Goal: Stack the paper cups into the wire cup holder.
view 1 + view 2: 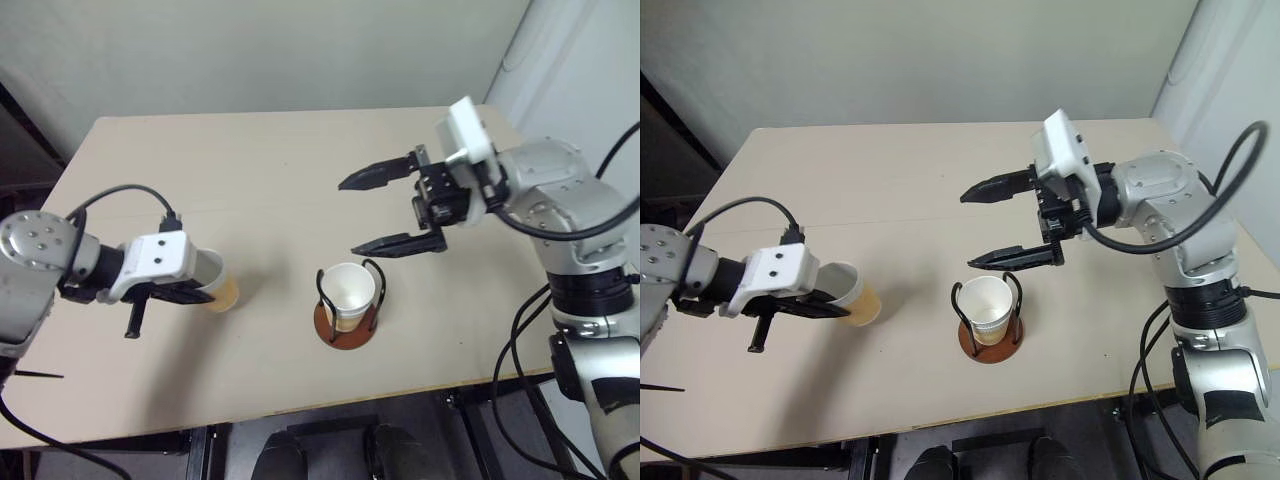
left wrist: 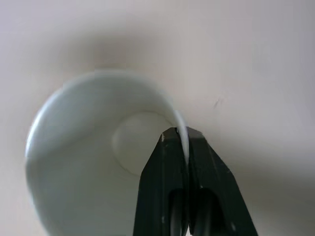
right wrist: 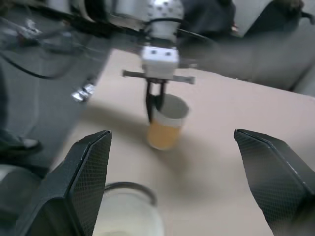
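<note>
Wire cup holder [image 1: 347,318]: near-centre of tabletop [image 1: 250,170], reddish-brown disc base, dark wire hoops upright. Holds nested paper cups [image 1: 347,292], white inside showing.
Loose paper cup [image 1: 216,283]: left of holder, apart from it, tilted, held just above tabletop.
Left gripper [image 2: 180,135]: fingers pinched together on loose cup's rim, one inside wall, one outside.
Right gripper [image 1: 378,211]: above tabletop, just beyond holder, pointing left; fingers spread wide, holding nothing.

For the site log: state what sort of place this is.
Probably a lab or test room, not a home: a bare beige table against a plain wall, loose cables beside it, and on or just above it only a paper cup and a wire cup holder with cups inside.
</note>
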Action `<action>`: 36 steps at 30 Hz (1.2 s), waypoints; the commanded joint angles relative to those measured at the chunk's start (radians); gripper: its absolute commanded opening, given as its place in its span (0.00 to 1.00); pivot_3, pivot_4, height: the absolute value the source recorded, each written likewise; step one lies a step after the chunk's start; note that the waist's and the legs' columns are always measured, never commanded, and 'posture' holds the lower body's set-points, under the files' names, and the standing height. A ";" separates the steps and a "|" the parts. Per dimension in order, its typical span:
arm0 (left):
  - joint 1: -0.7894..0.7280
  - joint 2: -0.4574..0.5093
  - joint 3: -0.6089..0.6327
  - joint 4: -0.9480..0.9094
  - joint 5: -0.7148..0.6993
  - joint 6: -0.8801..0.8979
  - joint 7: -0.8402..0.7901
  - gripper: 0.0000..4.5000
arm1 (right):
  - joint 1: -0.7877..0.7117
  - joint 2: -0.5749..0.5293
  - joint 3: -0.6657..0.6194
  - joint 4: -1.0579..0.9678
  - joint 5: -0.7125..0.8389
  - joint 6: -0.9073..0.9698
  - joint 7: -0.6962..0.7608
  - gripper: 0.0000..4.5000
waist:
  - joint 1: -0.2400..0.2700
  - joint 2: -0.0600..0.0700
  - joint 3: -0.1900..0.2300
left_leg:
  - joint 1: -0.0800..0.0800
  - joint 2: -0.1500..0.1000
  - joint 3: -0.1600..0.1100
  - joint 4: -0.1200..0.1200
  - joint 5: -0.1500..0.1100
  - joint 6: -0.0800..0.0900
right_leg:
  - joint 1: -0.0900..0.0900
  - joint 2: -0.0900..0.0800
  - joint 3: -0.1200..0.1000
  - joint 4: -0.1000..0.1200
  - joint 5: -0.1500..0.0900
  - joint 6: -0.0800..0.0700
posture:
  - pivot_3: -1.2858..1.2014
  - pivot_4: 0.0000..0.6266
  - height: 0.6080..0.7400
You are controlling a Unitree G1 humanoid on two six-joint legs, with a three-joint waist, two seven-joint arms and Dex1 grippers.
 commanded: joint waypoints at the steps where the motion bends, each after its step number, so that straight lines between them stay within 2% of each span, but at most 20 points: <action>1: -0.183 -0.047 0.050 -0.068 -0.147 0.046 -0.033 0.00 | 0.049 -0.102 -0.103 -0.098 0.075 0.045 0.026 0.92 | 0.006 0.000 0.000 | 0.000 0.000 0.000 0.001 0.000 0.000 | 0.001 0.000 0.000 0.000 0.000 0.000 | 0.52 0.24 1.00; 6: -0.504 -0.244 -0.056 -0.033 -0.238 0.062 -0.108 0.00 | 0.202 -0.298 -0.239 -0.135 0.125 0.022 0.128 0.92 | 0.022 -0.001 -0.001 | 0.002 -0.006 0.004 0.009 0.000 0.000 | 0.009 -0.002 0.002 -0.003 -0.001 -0.001 | 0.52 0.24 1.00; 10: -0.639 -0.362 -0.172 0.043 -0.234 0.003 -0.155 0.00 | 0.247 -0.354 -0.277 -0.160 0.134 0.022 0.107 0.92 | 0.012 -0.001 -0.001 | 0.009 -0.011 0.010 0.014 -0.002 0.003 | 0.020 -0.006 0.006 -0.005 -0.001 0.007 | 0.52 0.24 1.00; 15: -0.675 -0.392 -0.365 0.071 -0.193 -0.102 -0.155 0.00 | 0.261 -0.369 -0.291 -0.198 0.145 0.033 0.056 0.92 | 0.000 0.001 -0.001 | 0.012 -0.011 0.012 0.024 -0.011 0.025 | 0.028 -0.003 0.006 -0.013 0.001 0.014 | 0.52 0.24 1.00; 21: -0.650 -0.383 -0.473 0.065 -0.151 -0.189 -0.155 0.00 | 0.301 -0.394 -0.308 -0.234 0.146 0.033 0.015 0.92 | 0.012 0.001 0.000 | 0.009 -0.011 0.011 0.025 -0.013 0.028 | 0.028 -0.002 0.006 -0.015 0.001 0.018 | 0.52 0.24 1.00; 28: -0.653 -0.396 -0.511 0.085 -0.104 -0.227 -0.155 0.00 | 0.332 -0.413 -0.315 -0.243 0.143 0.019 -0.004 0.92 | 0.021 0.001 0.000 | 0.006 -0.011 0.010 0.025 -0.016 0.029 | 0.027 -0.003 0.006 -0.018 0.001 0.027 | 0.52 0.24 1.00; 31: -0.654 -0.403 -0.520 0.083 -0.097 -0.226 -0.155 0.15 | 0.329 -0.414 -0.305 -0.236 0.136 0.009 -0.005 0.92 | 0.021 0.001 0.000 | 0.005 -0.011 0.010 0.026 -0.016 0.028 | 0.027 -0.003 0.006 -0.018 0.001 0.028 | 0.52 0.24 1.00; 36: -0.643 -0.440 -0.487 0.102 -0.044 -0.236 -0.154 0.52 | 0.312 -0.404 -0.273 -0.217 0.121 -0.009 -0.001 0.92 | 0.023 0.001 0.000 | 0.005 -0.011 0.010 0.026 -0.019 0.033 | 0.027 -0.003 0.006 -0.018 0.000 0.029 | 0.52 0.24 1.00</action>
